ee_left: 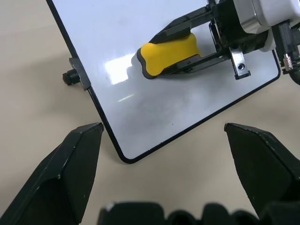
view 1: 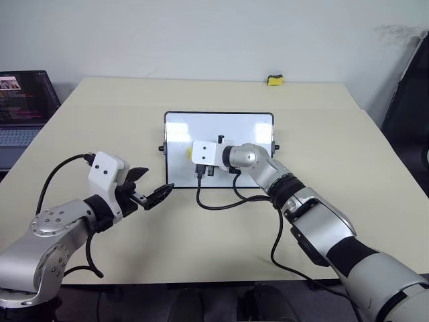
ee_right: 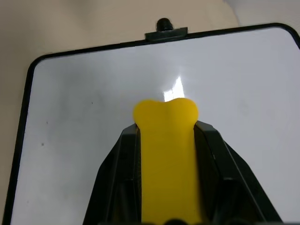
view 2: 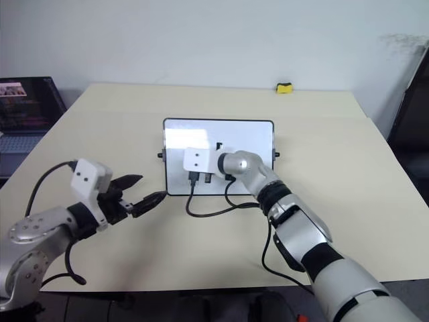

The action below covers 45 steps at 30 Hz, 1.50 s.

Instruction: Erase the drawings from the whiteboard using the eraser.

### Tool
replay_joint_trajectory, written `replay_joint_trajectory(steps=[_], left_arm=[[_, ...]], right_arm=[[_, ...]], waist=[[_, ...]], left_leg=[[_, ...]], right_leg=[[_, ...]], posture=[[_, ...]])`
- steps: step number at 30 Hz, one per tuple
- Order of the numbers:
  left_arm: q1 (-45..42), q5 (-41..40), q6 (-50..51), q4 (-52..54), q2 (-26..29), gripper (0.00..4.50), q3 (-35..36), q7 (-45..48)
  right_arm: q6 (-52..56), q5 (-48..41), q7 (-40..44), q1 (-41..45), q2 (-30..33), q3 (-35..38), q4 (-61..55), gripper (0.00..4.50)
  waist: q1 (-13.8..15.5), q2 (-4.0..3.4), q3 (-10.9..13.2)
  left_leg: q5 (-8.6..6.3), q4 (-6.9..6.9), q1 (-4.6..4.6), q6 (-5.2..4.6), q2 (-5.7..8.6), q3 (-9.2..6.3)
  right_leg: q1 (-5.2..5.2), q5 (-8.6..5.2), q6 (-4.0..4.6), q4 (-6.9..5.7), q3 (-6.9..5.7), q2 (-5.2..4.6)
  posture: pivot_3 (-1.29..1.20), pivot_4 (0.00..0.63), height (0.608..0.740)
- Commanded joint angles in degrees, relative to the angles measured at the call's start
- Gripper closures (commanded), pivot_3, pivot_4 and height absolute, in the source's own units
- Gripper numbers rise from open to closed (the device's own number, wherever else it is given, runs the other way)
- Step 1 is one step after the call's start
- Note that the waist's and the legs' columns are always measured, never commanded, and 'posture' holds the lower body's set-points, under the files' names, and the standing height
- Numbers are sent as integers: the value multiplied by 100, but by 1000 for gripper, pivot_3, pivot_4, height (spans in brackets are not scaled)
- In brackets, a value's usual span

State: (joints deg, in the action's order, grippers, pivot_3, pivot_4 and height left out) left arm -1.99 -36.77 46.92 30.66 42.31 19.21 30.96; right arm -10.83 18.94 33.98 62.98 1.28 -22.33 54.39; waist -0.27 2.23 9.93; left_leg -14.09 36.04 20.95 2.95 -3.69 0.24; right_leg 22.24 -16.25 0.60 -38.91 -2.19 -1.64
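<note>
Eraser on the board's left half, no remaining mark in view.
Our left gripper (view 1: 149, 188) waits wide near-left of the whiteboard (view 1: 248, 124); our right gripper (ee_left: 180, 44) clamps the eraser (ee_left: 166, 52), long axis leftward, no drawing in view.

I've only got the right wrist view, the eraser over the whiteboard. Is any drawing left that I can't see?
Observer: No, no drawing is to be seen on the whiteboard.
Operator: Where's the left gripper?
Observer: The left gripper hovers open over the table, off the board's near left corner, not touching it.
Operator: Anything else yellow?
Observer: Besides the eraser in the right gripper, a second yellow-and-black block sits at the table's far edge.
</note>
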Motion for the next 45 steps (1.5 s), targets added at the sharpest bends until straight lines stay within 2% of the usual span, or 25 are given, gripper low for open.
replay_joint_trajectory(steps=[1,5,12,17,20,23,27,30,36,45], left_arm=[[-146,-92,-154,18,-32,0,6,127],[-333,-16,-297,-122,12,0,-164,294],[-784,3,-526,-404,122,0,-560,890],[-1017,96,-834,-474,222,0,-1033,1554],[-1374,118,-1048,-495,243,0,-1467,2061],[-1722,410,-1389,-582,305,0,-2090,2673],[-2054,870,-1874,-830,243,0,-2774,3200],[-2317,1079,-2123,-1056,-43,0,-3136,3341],[-2495,1327,-2308,-1330,-398,0,-3288,3302],[-2399,1378,-2315,-1396,-504,0,-3197,3184]], right_arm=[[710,-575,305,-476,411,602,-1150,3339],[1436,-641,410,-1494,1122,866,-3062,3342],[3814,-1359,699,-3749,1881,1574,-6678,3343],[4946,-1550,346,-4753,2059,1973,-7992,3344],[5047,-1240,-258,-5352,2114,2194,-8016,3344],[5217,-1298,-910,-5632,1719,2525,-7919,3344],[5517,-1401,-1463,-5732,1297,2771,-7824,3344],[5738,-1649,-1770,-5634,919,3093,-7759,3344],[6114,-1975,-2117,-5418,689,3528,-7713,3344],[6314,-2285,-2104,-5389,903,3454,-7690,3344]], waist=[[28,3,3],[60,-5,7],[20,-7,8],[-39,-11,10],[3,-6,8],[22,-7,8],[-6,-9,8],[-2,-8,8],[-2,-8,8],[-2,-8,7]], left_leg=[[0,0,7,0,0,0],[-3,-3,31,3,3,-1],[-10,-11,70,14,1,6],[-16,-16,88,22,-1,16],[-18,-16,89,25,0,19],[-18,-14,93,26,2,26],[-18,-13,92,25,1,28],[-18,-12,92,24,0,27],[-19,-7,95,22,0,29],[-19,-7,96,20,1,28]], right_leg=[[2,10,16,5,-1,-1],[9,12,10,32,-9,-2],[31,7,0,58,-22,3],[48,-4,-32,83,-9,35],[44,-5,-36,90,-13,37],[45,-2,-40,93,-11,37],[46,-2,-42,92,-6,43],[47,-2,-42,91,-3,49],[46,2,-48,92,1,50],[46,1,-48,91,1,50]], posture=[[0,150,740],[0,150,740],[0,150,740],[0,150,740],[0,150,740],[0,150,740],[0,150,740],[0,150,740],[0,150,740],[0,150,740]])
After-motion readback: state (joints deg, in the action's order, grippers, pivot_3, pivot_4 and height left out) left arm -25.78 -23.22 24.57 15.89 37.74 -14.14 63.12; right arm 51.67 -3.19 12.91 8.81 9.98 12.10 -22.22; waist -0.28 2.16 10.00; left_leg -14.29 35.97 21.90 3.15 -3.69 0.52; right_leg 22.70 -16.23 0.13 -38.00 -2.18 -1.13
